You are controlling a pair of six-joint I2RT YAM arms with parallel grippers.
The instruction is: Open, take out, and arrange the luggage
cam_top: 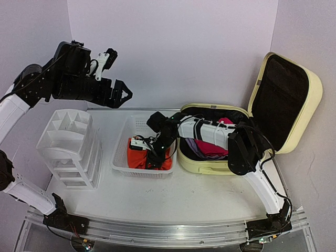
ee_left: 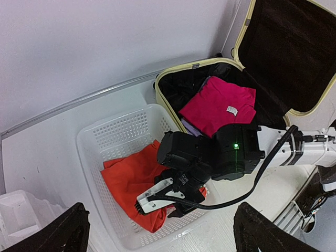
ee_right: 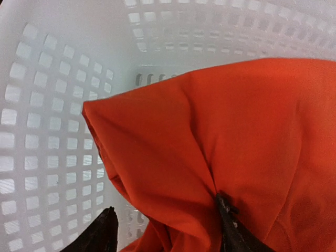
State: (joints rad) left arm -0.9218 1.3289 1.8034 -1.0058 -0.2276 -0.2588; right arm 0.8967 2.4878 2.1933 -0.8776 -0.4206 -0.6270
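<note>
**Right arm down in the basket, left arm parked high**

On your far left, the left gripper point(cam_top: 125, 92) hangs high above the white table point(cam_top: 199, 194), well clear of everything. Its jaws are spread wide and hold nothing.

Below it stands the white plastic drawer organizer with open top compartments point(cam_top: 71, 147). To its right sits the white mesh plastic basket point(cam_top: 122, 152), and a crumpled orange cloth point(ee_right: 236, 131) lies in the basket's near half.

Your right arm reaches across from the right side, and the right gripper point(ee_right: 167, 220) is low inside the basket. Its jaws are parted. One finger point(ee_right: 228, 226) presses on a fold of the orange cloth, while the other sits off the cloth's edge near the mesh wall. The fabric's edge lies between them, unpinched.

Just right of the basket, the large pale yellow hard-shell suitcase point(cam_top: 205, 167) rests flat on the table. Its black-lined lid point(cam_top: 286, 89) stands raised toward the right wall. Inside lies a folded magenta garment with a small white label point(ee_left: 215, 105), on top of something lavender point(cam_top: 191, 147).
</note>
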